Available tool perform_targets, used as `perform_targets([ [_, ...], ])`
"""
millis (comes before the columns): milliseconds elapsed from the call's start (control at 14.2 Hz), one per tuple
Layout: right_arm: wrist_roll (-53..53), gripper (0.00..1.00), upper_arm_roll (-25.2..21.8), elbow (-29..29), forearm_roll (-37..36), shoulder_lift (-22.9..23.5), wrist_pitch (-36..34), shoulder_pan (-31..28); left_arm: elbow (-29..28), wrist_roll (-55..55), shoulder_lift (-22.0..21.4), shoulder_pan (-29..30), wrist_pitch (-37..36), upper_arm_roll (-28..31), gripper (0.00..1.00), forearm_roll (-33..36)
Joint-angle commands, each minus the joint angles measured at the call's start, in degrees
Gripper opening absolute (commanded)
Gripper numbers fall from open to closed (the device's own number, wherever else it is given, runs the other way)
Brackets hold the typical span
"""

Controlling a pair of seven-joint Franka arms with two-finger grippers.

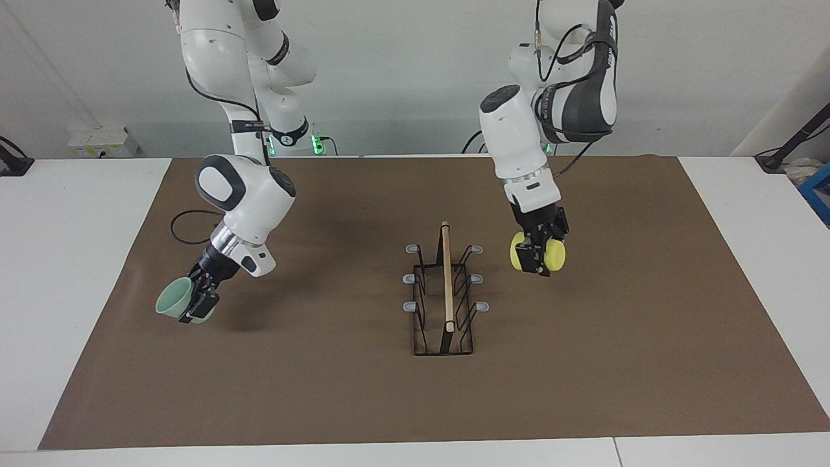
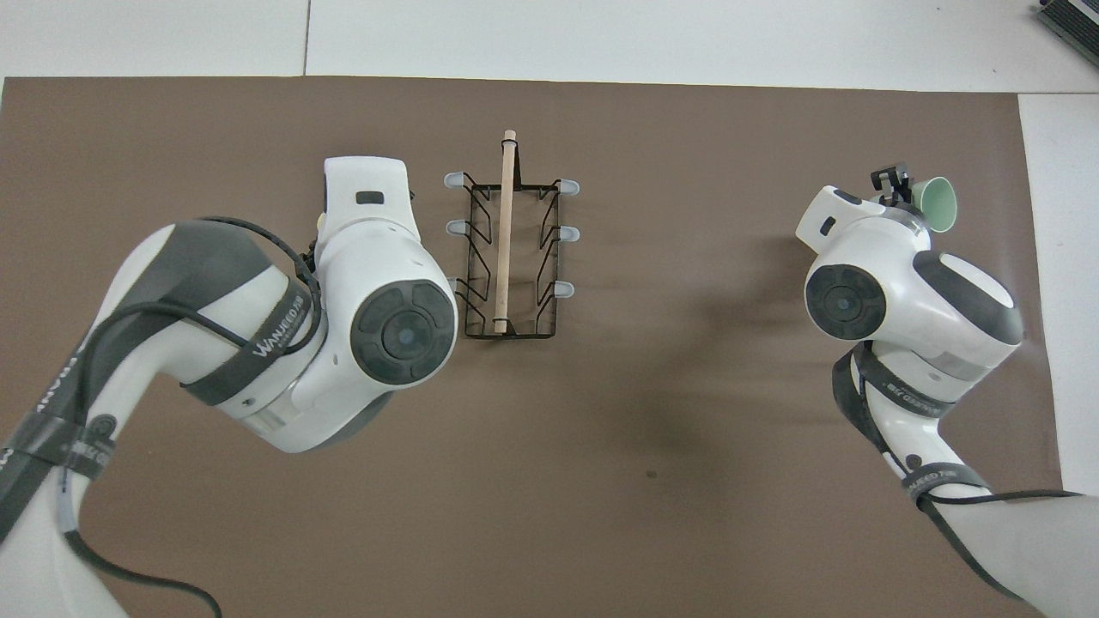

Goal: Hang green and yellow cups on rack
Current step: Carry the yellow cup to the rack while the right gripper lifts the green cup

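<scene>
The rack (image 1: 447, 285) stands mid-mat, a black wire stand with a wooden top bar and grey-tipped pegs; it also shows in the overhead view (image 2: 506, 232). All its pegs are bare. My left gripper (image 1: 538, 256) is shut on the yellow cup (image 1: 557, 255), held on its side over the mat beside the rack, toward the left arm's end. In the overhead view the left wrist hides this cup almost entirely. My right gripper (image 1: 198, 301) is shut on the mint green cup (image 1: 172, 299), tilted over the mat toward the right arm's end, mouth facing away from the rack; the cup also shows in the overhead view (image 2: 940, 203).
A brown mat (image 1: 583, 389) covers most of the white table (image 1: 65, 259). A black cable (image 1: 185, 227) loops over the mat from the right arm. Boxes and cables lie at the table's corners.
</scene>
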Motion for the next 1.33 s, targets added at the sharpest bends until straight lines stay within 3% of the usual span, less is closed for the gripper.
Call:
perform_targets([
  [0, -4.0, 0.05, 1.0, -1.0, 15.7, -3.0, 0.1, -0.6, -3.3, -2.9, -2.4, -4.0, -0.6, 1.1, 0.00, 5.4],
  [351, -19.9, 0.05, 1.8, -0.5, 50.4, -6.3, 0.0, -0.5, -4.7, -7.6, 1.1, -6.8, 0.0, 1.0, 0.00, 14.4],
  [702, -25.3, 0.04, 1.9, 0.6, 72.4, -11.7, -8.1, -0.3, -4.6, -14.2, 2.9, -8.8, 0.1, 0.8, 0.00, 17.7],
  [773, -25.9, 0.03, 1.9, 1.3, 77.5, -12.6, -11.3, -0.4, -3.9, -15.0, 3.1, -9.1, 0.1, 0.7, 0.55, 17.6],
  [843, -26.4, 0.02, 1.8, 1.6, 84.4, -13.4, -14.5, -0.7, -3.7, -14.8, 3.0, -9.3, -0.3, 0.6, 1.00, 17.5],
  [1054, -34.1, 0.02, 1.6, 1.6, 98.7, -14.4, -19.8, -3.5, -0.6, -12.5, 2.9, -9.7, 0.3, 0.6, 1.00, 9.8],
  [1264, -41.3, 0.02, 1.5, 1.6, 107.8, -15.4, -25.3, -7.2, 2.1, 1.7, 1.8, -7.3, 0.0, 0.6, 1.00, 1.9],
])
